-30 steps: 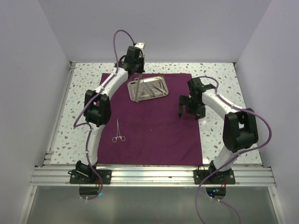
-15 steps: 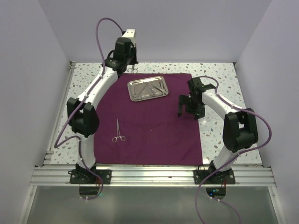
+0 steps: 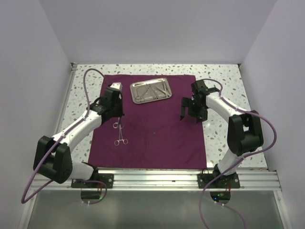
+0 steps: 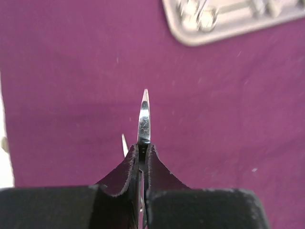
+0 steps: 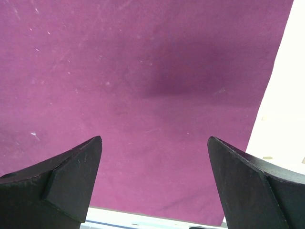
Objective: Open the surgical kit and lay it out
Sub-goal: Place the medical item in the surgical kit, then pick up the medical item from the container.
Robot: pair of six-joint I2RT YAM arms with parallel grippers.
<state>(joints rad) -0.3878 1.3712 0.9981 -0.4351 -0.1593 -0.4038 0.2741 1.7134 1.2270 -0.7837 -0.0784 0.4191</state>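
1. The left gripper [image 3: 116,116] is clenched on a thin silver instrument [image 4: 144,117]. Its black fingers [image 4: 125,169] are pressed together, and one pointed blade stands out beyond them.
2. We cannot tell whether this instrument is the scissors. Most of it is hidden between the fingers, and from above only its ring handles show under the gripper.
3. A second silver tip [image 4: 124,144] shows just left of the blade. It belongs to the forceps that lie on the cloth.
4. The dark purple cloth wrap [image 3: 157,133] lies spread flat on the speckled white terrazzo table [image 3: 76,109]. The left gripper hangs over its left part.
5. The small rectangular shiny steel tray [image 3: 162,82] sits on the far part of the cloth. The thin silver tools [image 3: 148,91] inside it are too small to tell apart. In the left wrist view only a blurred corner of the tray [image 4: 224,26] shows, cut off by the top edge.
6. Ring-handled silver forceps [image 3: 121,138] lie on the cloth just near of the left gripper, apart from the tray.
7. The right gripper [image 3: 183,113] hangs released over the right part of the cloth. Its two dark fingers [image 5: 71,171] are spread wide with nothing between them, and the cloth's right edge and the bare table [image 5: 286,109] are in its view.
8. A looping purple cable [image 3: 88,76] arcs over the table's left side, and an aluminium rail [image 3: 157,176] runs along the near edge.
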